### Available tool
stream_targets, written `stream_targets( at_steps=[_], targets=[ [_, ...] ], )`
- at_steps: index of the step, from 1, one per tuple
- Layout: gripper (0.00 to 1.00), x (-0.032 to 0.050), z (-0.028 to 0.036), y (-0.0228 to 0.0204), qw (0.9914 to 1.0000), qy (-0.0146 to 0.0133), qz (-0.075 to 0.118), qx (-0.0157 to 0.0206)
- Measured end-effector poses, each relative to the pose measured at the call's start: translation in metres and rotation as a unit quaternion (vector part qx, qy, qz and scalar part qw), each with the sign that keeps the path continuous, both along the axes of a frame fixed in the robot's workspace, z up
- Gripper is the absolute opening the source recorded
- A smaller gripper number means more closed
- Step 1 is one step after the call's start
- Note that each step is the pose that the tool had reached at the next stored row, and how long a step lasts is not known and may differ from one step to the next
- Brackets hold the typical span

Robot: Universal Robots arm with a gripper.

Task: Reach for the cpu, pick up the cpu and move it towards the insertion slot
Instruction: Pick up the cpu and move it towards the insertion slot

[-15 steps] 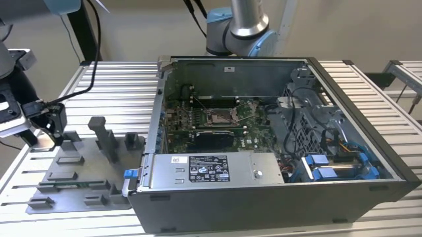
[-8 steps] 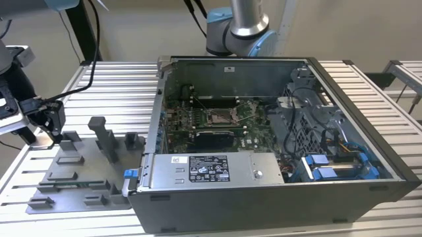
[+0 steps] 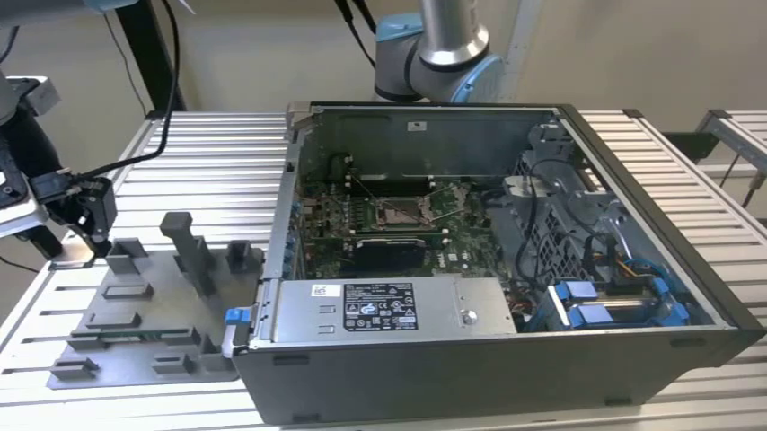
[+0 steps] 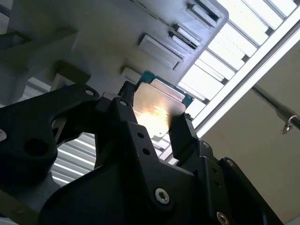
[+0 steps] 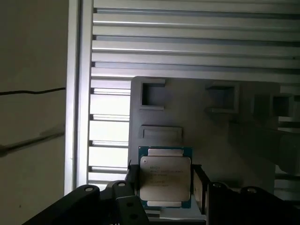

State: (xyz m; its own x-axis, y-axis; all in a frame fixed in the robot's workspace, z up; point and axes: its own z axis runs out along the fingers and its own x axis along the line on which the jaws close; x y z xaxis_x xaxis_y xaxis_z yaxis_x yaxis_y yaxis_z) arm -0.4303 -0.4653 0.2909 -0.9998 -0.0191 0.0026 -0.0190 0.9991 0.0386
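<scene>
The cpu (image 5: 165, 174) is a flat square chip with a silvery top and a green rim. In both wrist views it sits between the black fingers of my gripper (image 5: 165, 183), which is shut on its two sides. The second wrist view catches a bright glare on the cpu (image 4: 154, 105) held in the gripper (image 4: 152, 115). In the exterior view the gripper (image 3: 86, 220) hangs at the exterior view's left, above the far corner of the grey fixture plate (image 3: 132, 346). The insertion slot (image 3: 401, 213), a metal-framed square socket, lies on the green motherboard inside the open case.
The open computer case (image 3: 623, 350) stands to the exterior view's right of the fixture plate, its near wall and power supply (image 3: 383, 310) between plate and motherboard. Upright grey blocks (image 3: 186, 251) rise from the plate. Everything rests on a slatted aluminium table (image 3: 215, 162).
</scene>
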Motion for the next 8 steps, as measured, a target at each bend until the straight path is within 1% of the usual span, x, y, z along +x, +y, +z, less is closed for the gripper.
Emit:
stream_targets(
  at_steps=[8],
  targets=[
    [0.00,0.0000,0.0041,0.0000,1.00000,0.0000,0.000,0.0000]
  ],
)
